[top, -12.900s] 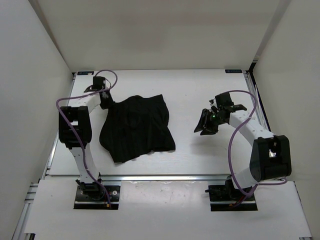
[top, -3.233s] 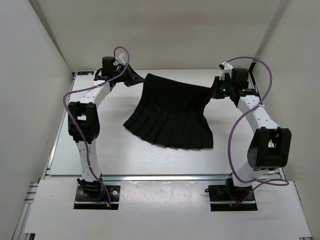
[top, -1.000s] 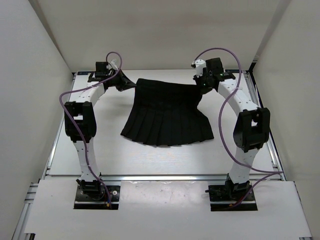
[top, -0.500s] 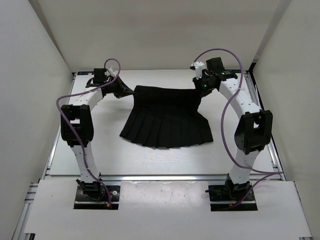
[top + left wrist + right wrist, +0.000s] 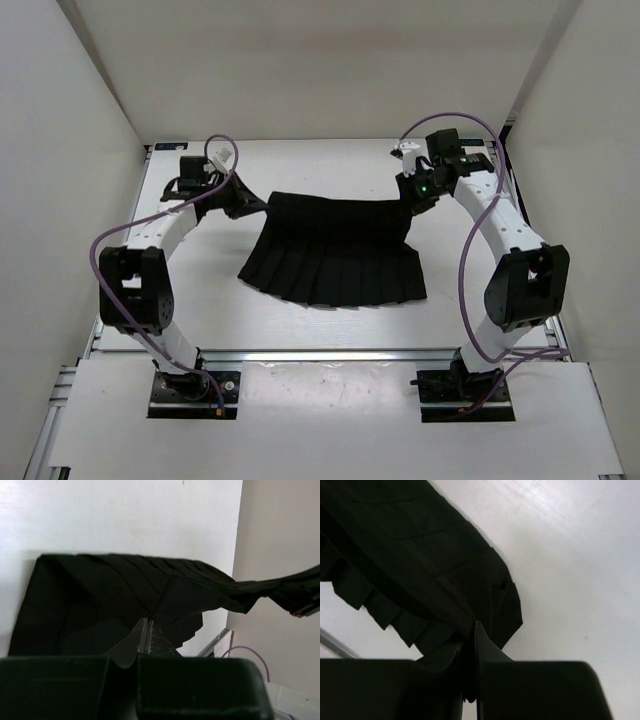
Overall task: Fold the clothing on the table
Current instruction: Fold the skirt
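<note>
The clothing (image 5: 335, 250) is a black pleated skirt spread across the middle of the white table (image 5: 230, 310), its straight top edge stretched between the two arms. My left gripper (image 5: 262, 202) is shut on the clothing's top left corner (image 5: 175, 592). My right gripper (image 5: 410, 203) is shut on the top right corner (image 5: 470, 605). The hem (image 5: 330, 297) fans out toward the near edge and rests on the table. In both wrist views the fabric runs right into the closed fingertips (image 5: 148, 626).
White walls (image 5: 90, 110) close in the table on the left, back and right. An aluminium rail (image 5: 320, 353) runs along the near edge. Purple cables (image 5: 470, 270) loop off both arms above the surface.
Both grippers have carried the clothing's top edge toward the near side and lower. The skirt now lies about as wide as a second ago.
</note>
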You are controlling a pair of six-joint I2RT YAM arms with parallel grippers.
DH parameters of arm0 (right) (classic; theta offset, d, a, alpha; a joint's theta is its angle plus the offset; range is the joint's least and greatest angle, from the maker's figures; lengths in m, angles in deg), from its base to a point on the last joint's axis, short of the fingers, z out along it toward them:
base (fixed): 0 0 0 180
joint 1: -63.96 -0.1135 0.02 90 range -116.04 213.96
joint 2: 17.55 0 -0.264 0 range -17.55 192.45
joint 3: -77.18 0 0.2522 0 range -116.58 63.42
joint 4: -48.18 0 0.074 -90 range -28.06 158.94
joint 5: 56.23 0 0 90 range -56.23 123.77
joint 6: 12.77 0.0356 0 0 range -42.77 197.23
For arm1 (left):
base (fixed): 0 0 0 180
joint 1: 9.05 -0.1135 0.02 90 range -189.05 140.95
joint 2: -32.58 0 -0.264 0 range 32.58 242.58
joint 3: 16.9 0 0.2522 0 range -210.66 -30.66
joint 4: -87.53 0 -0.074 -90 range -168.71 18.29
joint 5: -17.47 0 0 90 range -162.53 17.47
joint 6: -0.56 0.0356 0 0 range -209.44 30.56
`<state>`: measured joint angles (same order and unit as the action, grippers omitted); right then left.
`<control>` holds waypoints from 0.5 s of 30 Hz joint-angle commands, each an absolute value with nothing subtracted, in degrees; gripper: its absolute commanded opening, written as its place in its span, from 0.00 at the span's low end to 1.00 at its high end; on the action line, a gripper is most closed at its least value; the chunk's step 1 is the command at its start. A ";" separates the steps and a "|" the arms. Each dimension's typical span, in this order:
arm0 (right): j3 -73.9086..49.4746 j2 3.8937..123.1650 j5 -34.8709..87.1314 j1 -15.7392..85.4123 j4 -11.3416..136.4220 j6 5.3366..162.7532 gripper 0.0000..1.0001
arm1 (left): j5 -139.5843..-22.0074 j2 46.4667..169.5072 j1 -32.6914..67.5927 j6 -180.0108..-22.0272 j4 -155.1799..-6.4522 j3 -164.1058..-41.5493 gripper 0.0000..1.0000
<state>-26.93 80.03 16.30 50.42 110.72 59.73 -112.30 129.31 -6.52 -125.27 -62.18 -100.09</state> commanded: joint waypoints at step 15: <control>0.91 63.85 6.18 44.03 122.94 72.56 0.45 | -96.89 104.05 0.27 -119.33 -45.85 -75.92 0.17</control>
<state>-2.54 66.43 10.00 46.55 117.45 68.21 -102.99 108.39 0.19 -121.60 -51.25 -76.70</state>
